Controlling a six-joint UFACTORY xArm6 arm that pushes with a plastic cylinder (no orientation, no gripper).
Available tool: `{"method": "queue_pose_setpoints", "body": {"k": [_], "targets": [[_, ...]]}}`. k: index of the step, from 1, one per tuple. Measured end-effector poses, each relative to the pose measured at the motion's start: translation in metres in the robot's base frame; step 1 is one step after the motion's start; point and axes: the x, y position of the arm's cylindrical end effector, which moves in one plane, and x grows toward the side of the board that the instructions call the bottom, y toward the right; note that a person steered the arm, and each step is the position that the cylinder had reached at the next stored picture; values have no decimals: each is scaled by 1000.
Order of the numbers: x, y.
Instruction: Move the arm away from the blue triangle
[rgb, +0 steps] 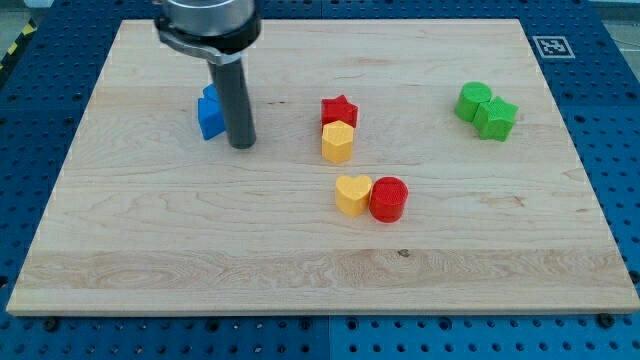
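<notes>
Board front: bare wooden board (200, 270) along the lower frame, nothing resting on it there; a small dark knot shows in the grain right of centre.

Centre pair: yellow heart (352, 194) and red cylinder (389, 198) sit side by side, touching, just below mid-frame.

Middle stack: yellow hexagon-like block (338, 142) with the red star (340, 110) directly above it in the frame, the two touching.

Tip: my tip (241, 145) stands on the board left of centre, at the blue block's right edge, touching or nearly so; exact contact is hard to tell.

Claw: none fitted. The arm ends in a plain dark rod, so there is nothing to clench or release, and nothing is grasped.

Task's thing: blue triangle (210, 113) lies in the upper left of the frame, partly hidden behind the rod, so its full outline is hard to read.

Far right: two green blocks (487, 109) touching each other in the upper right, shapes not certain; well apart from everything else.

Corner mark: black-and-white tag (549, 46) at the board's upper right corner.

Step in hand: judged not yet done, the tip being right beside the blue block.

How to do it well: I would slide the tip straight toward the frame's right or lower right, away from the blue face, not across it. Open board lies below; stopping short of the red star and yellow block looks wise, lest they get nudged.
</notes>
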Motion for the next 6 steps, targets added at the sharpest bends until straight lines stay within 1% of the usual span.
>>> {"method": "queue_pose_setpoints", "body": {"k": [1,2,3,6], "targets": [[0,14],[-6,14],[-22,14],[-25,46]]}}
